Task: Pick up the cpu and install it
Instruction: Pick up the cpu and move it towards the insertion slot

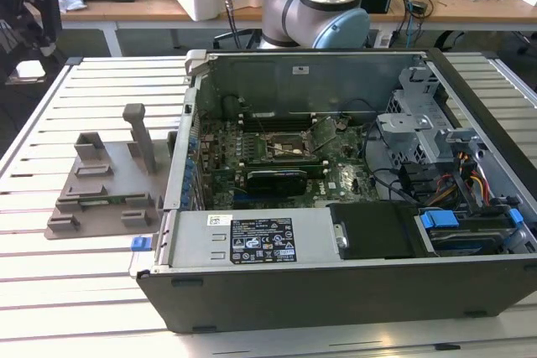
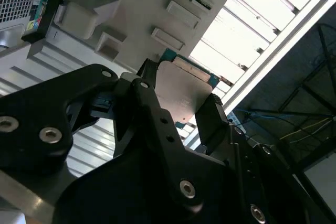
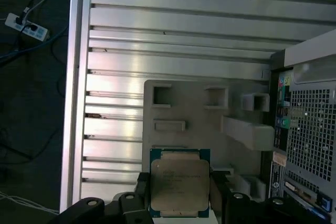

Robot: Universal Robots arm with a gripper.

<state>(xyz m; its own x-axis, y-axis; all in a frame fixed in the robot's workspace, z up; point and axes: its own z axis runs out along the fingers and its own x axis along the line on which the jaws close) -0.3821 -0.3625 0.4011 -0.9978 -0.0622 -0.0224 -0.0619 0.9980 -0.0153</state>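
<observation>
The gripper [image 2: 182, 98] is closed on the cpu [image 3: 179, 181]. Its two black fingers [image 2: 209, 121] press on opposite edges of the chip, and the pale metal top faces the camera in the first wrist view. In both wrist views the cpu sits square between the jaws, with its thin darker border showing around the metal.

Beyond the chip lies the tray [image 3: 184, 109], its posts and recesses spread over the slatted table [image 3: 173, 40]. The cpu looks lifted clear of the tray rather than resting in it, and it hangs well above the table.

Beside the tray stands the case [image 3: 310, 129]. In the exterior view the case [image 1: 336, 295] is open on top, with the tray [image 1: 101, 203] just off it to the exterior view's left. The socket [image 1: 281, 147] sits bare on the board, well apart from the tray.

By my reading the pick is done and the carry is in hand, with the install not yet made. Seating calls for a steady pinch, the chip kept flat and its edges squared to the socket, with care around the case walls and cables.
</observation>
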